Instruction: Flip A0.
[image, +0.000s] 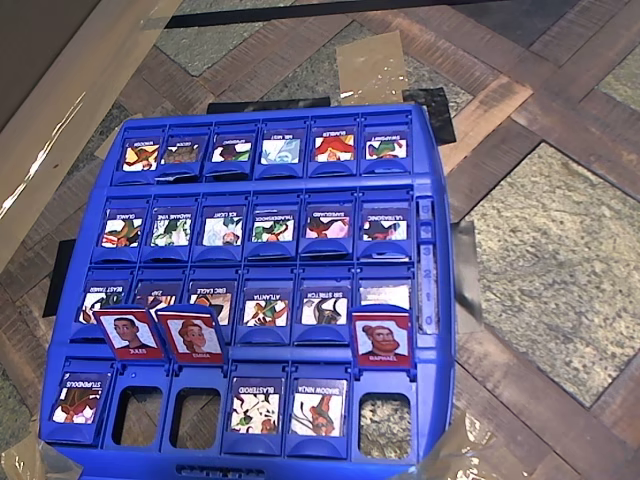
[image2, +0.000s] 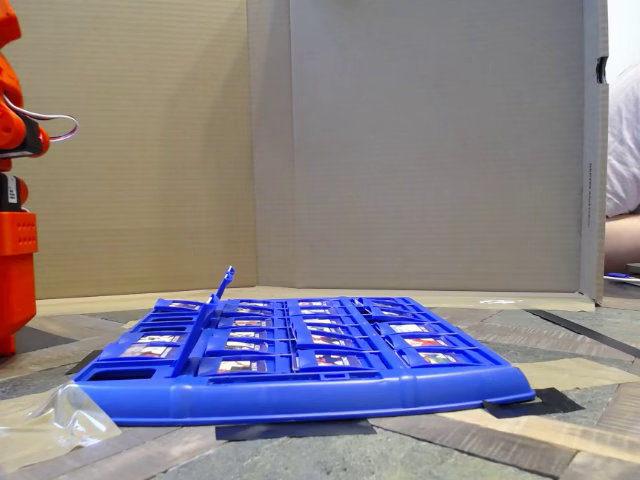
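The board (image: 280, 190) is a moulded tray of glossy blue plastic, lying flat in the middle of the counter (image: 560, 260), whose surface is patterned like wood strips and speckled stone. It is fixed down, which I judge is so a push on a tile tips the tile and does not slide the whole thing. Crinkled clear tape (image2: 60, 415) holds one corner and matte black tape (image2: 290, 430) runs under the near rim. Plain cardboard (image2: 420, 150) walls the far edge, probably to give a quiet backdrop.

The board holds four rows of six small rectangular tiles, each hinged in its own frame. Most lie face-up with cartoon pictures. In the row nearest the bottom of the overhead view, three red-bordered tiles (image: 127, 332) (image: 190, 335) (image: 382, 340) stand raised, with open windows left behind them. From the side, one shows as a thin tilted flap (image2: 224, 282).

A0 is one cell of this grid. A strip of digits (image: 427, 265) runs along the board's right rim in the overhead view, but it is too small to read surely, and I see no letters. I cannot tell which tile is A0, though a corner seems likely.

The orange arm (image2: 12, 250) stands at the counter's left edge in the fixed view, well apart from the board. Whether the tool is apart or together I cannot tell.
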